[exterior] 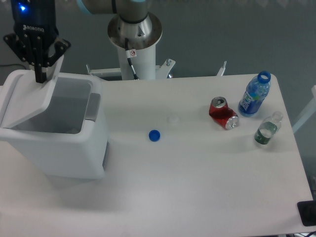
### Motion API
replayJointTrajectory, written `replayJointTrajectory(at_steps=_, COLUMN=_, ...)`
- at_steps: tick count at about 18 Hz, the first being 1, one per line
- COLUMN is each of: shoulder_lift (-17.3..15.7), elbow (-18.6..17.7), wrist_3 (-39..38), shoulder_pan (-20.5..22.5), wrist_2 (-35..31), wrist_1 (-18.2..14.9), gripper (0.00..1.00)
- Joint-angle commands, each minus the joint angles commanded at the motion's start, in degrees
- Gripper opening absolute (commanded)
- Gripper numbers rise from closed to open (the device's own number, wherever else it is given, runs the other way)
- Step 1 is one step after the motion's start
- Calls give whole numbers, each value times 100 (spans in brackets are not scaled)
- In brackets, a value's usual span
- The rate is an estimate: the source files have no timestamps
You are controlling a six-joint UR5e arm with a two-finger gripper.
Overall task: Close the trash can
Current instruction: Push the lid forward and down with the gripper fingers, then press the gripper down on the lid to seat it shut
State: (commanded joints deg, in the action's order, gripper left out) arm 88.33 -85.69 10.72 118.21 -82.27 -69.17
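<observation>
While the lid [29, 96] is only partly down, the relation that counts is where its free edge lies from the gripper [39, 78]. The bin [59, 143] fills the left of the frame, with its hinge along the far-left side and its grey latch strip [92, 106] on the right-hand wall. The lid leans in over the opening from the left. Its upper free edge sits at the upper left of the frame, and part of the opening on the right is uncovered.

The gripper hangs at the upper left, directly over that free edge, and its dark fingers [38, 74] point down onto the lid's top near the back corner. The fingers look drawn close together, nearly one dark bar, with nothing between them. They seem to press on the lid rather than grip it, though actual contact is hard to confirm from this view.

From the gripper, the lid's remaining travel runs to the right and downward, toward the latch strip. Its long axis runs roughly up and down the frame, parallel to the hinge. My judgement is that a push rightward and down along that arc would seat the lid, and that the fingers could slip off the edge as the slope flattens.
</observation>
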Motion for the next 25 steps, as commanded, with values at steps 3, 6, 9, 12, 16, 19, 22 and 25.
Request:
replayJointTrajectory(at_steps=3, shoulder_lift=9, elbow=-53, wrist_3=0, shoulder_pan=26, wrist_2=0, wrist_1=0, gripper=0)
replayJointTrajectory(at_steps=6, shoulder_lift=9, elbow=-123, wrist_3=87, shoulder_pan=132, wrist_2=18, wrist_1=-9, gripper=0)
replayJointTrajectory(at_steps=9, shoulder_lift=9, elbow=-220, wrist_3=150, shoulder_pan=158, wrist_2=44, wrist_1=0, gripper=0)
replayJointTrajectory(at_steps=12, shoulder_lift=18, elbow=-238, wrist_3=150, shoulder_pan=255, wrist_2=105, wrist_1=0, gripper=0)
replayJointTrajectory(at_steps=16, shoulder_lift=96, elbow=-238, wrist_3=150, shoulder_pan=264, wrist_2=123, wrist_1=0, gripper=0)
replayJointTrajectory(at_steps=19, shoulder_lift=149, elbow=-246, wrist_3=150, shoulder_pan=308, wrist_2=132, wrist_1=0, gripper=0)
replayJointTrajectory(at_steps=22, shoulder_lift=185, elbow=-246, wrist_3=150, shoulder_pan=334, wrist_2=141, wrist_1=0, gripper=0)
replayJointTrajectory(at_steps=25, shoulder_lift=193, elbow=-255, wrist_3=150, shoulder_pan=343, wrist_2=141, wrist_1=0, gripper=0)
